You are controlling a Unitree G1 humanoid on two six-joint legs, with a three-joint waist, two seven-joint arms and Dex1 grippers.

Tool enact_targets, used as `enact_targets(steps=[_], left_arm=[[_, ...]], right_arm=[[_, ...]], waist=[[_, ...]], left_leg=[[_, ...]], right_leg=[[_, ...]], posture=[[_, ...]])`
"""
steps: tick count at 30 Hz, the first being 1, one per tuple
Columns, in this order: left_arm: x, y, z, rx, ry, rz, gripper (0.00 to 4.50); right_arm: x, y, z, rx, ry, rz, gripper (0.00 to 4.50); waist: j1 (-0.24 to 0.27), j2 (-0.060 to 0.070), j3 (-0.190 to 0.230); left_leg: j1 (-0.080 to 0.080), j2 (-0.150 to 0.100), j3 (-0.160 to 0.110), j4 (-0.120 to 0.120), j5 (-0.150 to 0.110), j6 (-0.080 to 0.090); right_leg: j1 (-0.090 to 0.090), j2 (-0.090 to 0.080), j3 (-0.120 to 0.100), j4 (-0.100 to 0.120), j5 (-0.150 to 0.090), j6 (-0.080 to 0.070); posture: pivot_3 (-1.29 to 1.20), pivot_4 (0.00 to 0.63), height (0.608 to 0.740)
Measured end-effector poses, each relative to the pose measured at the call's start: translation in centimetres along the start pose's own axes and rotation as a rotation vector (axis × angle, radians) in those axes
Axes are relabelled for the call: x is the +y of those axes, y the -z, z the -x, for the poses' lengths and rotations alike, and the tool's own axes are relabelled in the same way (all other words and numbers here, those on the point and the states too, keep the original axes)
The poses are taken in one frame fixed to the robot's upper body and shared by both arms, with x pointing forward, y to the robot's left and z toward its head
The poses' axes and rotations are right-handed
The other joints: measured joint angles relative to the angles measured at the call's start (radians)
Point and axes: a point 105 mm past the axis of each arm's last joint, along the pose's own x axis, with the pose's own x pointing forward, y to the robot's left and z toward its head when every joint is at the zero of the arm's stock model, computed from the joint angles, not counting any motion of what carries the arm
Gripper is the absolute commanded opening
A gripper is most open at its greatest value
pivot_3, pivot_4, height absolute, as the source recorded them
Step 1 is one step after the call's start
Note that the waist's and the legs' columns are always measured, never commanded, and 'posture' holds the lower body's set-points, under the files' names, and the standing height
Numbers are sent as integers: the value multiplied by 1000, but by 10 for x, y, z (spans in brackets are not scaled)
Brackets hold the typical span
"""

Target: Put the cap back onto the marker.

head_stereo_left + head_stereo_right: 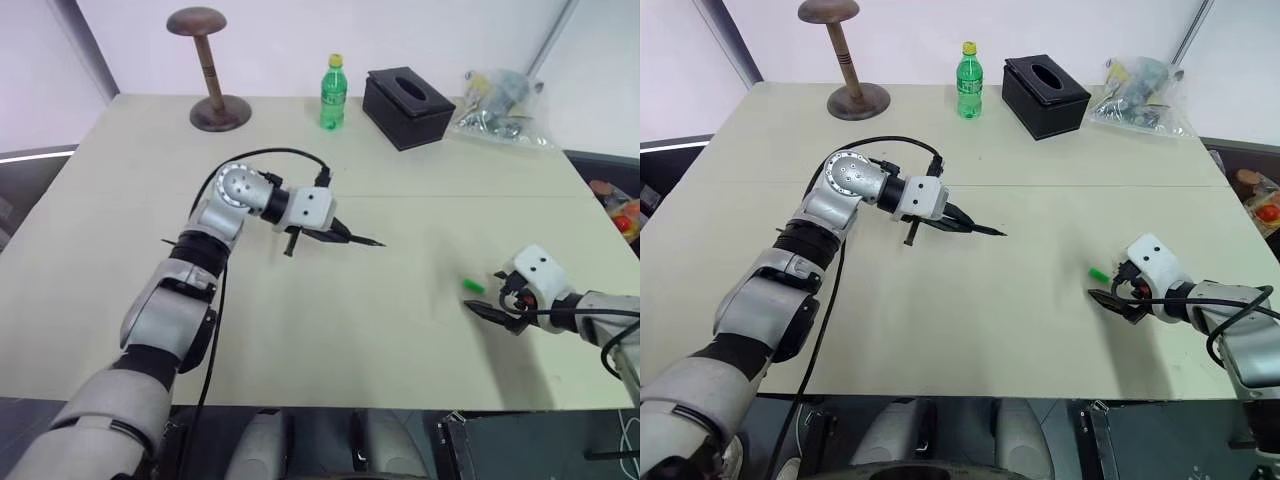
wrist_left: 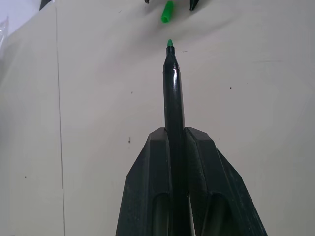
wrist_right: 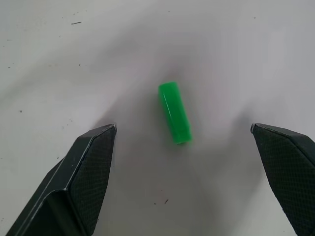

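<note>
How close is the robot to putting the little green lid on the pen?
Partway. Done: the left hand is shut on the marker, tip uncovered. In hand: the open right hand sits around the cap, which lies on the table. Left: grab the cap and push it on.

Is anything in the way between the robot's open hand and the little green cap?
Nothing visible is. The cap lies on its side on the bare table, right in front of the right gripper, whose jaws stand wide open to either side of it. Only tabletop shows between them.
</note>
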Motion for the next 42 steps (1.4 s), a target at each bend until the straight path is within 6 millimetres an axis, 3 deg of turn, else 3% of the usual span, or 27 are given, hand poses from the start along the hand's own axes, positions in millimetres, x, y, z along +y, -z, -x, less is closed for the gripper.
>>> enact_targets(steps=[1, 8, 9, 19, 23, 27, 32, 38, 42], left_arm=[[0, 0, 0, 0, -1, -1, 0], [1, -1, 1, 3, -5, -2, 0], [1, -1, 1, 3, -5, -1, 0], [2, -1, 2, 6, -7, 2, 0], [2, -2, 1, -2, -5, 2, 0], [1, -6, -3, -31, 2, -1, 0], [-1, -13, -13, -79, 13, -48, 0], [-9, -6, -21, -65, 33, -82, 0], [-10, -4, -24, -56, 24, -100, 0]], right_arm=[[0, -1, -1, -4, -2, -2, 3743], [4, -7, -14, -59, -20, -98, 218], [5, -8, -15, -66, -25, -109, 37], [6, -8, -13, -60, -17, -117, 37], [4, -13, -3, -17, 32, 9, 37], [5, -30, 7, 8, 79, 173, 37], [24, -64, 10, -25, 76, 318, 37], [47, -96, 13, -69, 46, 402, 37], [53, -103, 13, -68, 36, 416, 37]], waist=[[-2, 0, 0], [-2, 0, 0], [-1, 0, 0], [0, 0, 0], [-1, 1, 0], [-2, 1, 0], [-2, 1, 0], [0, 1, 0], [1, 1, 0]], left_leg=[[0, 0, 0, 0, 0, 0], [0, 0, 0, 0, 0, 0], [0, 0, 0, 0, 0, 0], [0, 0, 0, 0, 0, 0], [-1, 0, 0, 0, 0, 0], [-1, 0, 0, 0, 0, 0], [-1, 1, 0, 0, 0, 0], [-2, 1, 0, 0, 0, 0], [-3, 0, 0, 0, 0, 0]], right_leg=[[0, 0, 0, 0, 0, 0], [0, 0, 0, 0, 0, 0], [-1, 0, 0, 0, 0, 0], [-1, 0, 0, 0, 0, 0], [-1, -1, 0, 0, 0, 0], [-2, 0, 0, 0, 0, 0], [-2, 0, 1, 0, 0, 0], [-3, -1, 1, 0, 0, 0], [-3, -1, 0, 0, 0, 0]], posture=[[0, 150, 740], [0, 150, 740], [0, 150, 740], [0, 150, 740], [0, 150, 740], [0, 150, 740], [0, 150, 740], [0, 150, 740], [0, 150, 740]])
